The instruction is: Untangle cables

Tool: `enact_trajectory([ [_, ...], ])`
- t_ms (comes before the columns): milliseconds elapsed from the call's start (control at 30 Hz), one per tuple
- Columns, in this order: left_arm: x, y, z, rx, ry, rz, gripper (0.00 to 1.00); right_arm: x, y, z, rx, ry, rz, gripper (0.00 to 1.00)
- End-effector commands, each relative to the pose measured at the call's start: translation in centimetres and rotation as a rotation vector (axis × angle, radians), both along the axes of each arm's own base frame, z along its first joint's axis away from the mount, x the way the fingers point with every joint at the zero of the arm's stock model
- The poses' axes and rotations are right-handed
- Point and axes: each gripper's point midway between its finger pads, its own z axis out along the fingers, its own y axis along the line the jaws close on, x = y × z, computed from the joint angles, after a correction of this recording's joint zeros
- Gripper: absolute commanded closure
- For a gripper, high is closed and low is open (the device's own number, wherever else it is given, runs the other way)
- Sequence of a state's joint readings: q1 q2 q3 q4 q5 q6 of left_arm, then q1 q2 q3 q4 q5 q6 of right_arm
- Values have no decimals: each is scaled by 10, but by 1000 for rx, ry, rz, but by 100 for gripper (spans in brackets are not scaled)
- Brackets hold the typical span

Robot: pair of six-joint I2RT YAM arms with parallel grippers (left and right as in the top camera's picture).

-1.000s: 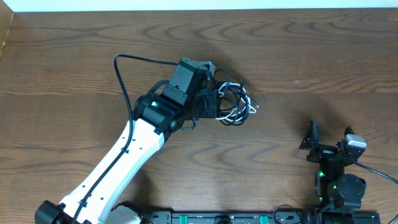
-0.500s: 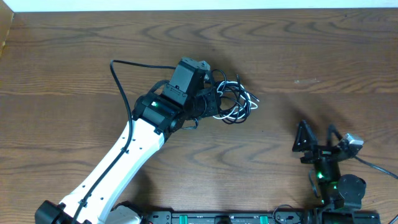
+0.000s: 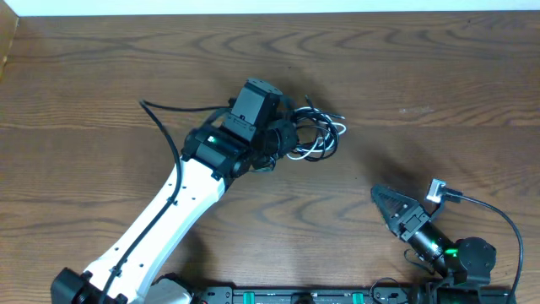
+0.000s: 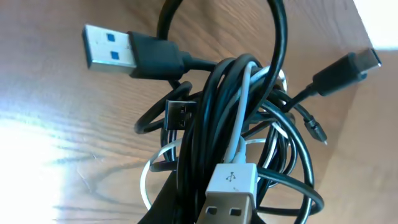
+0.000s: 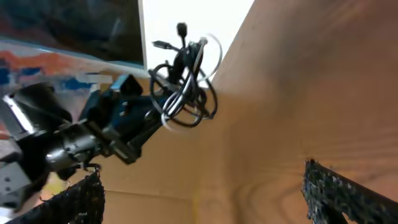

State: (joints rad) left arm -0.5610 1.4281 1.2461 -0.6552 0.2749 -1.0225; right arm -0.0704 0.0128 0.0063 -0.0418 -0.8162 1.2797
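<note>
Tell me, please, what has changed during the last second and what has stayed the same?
The right gripper swung leftward, toward the cables, and now leans that way instead of pointing straight ahead. The left gripper shifted the cables only slightly. Nothing was taken or released: the left gripper stays shut on the cables, and the right gripper stays open and empty.

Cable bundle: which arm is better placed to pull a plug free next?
Probably right: the right tool is open, empty and faces the cable bundle; the left tool is shut on it.
</note>
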Motion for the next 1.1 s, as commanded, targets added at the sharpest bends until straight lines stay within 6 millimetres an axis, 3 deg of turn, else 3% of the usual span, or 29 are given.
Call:
enact_trajectory([
  [0, 8, 3, -4, -57, 104, 213, 92, -7, 7, 0, 87, 85, 53, 2],
  [100, 5, -3, -8, -46, 109, 186, 92, -7, 8, 0, 75, 73, 54, 6],
  [200, -8, -19, -9, -12, 51, -37, 92, -6, 7, 0, -21, -24, 55, 6],
  [233, -21, -29, -7, -35, 50, -165, 92, -4, 4, 0, -57, -56, 34, 6],
  [333, -41, -36, -6, -90, 128, -241, 92, 2, -2, 0, -64, -56, -18, 8],
  [533, -68, -41, -4, -145, 217, -339, 92, 15, -18, -2, -93, -62, -131, 25],
  [633, -71, -45, -1, -173, 229, -358, 92, 16, -19, -2, -93, -61, -143, 30],
  [800, -71, -45, 0, -174, 225, -357, 92, 12, -14, -3, -95, -65, -108, 31],
  [1067, -70, -46, 0, -182, 249, -325, 92, 8, -9, -3, -102, -75, -67, 40],
])
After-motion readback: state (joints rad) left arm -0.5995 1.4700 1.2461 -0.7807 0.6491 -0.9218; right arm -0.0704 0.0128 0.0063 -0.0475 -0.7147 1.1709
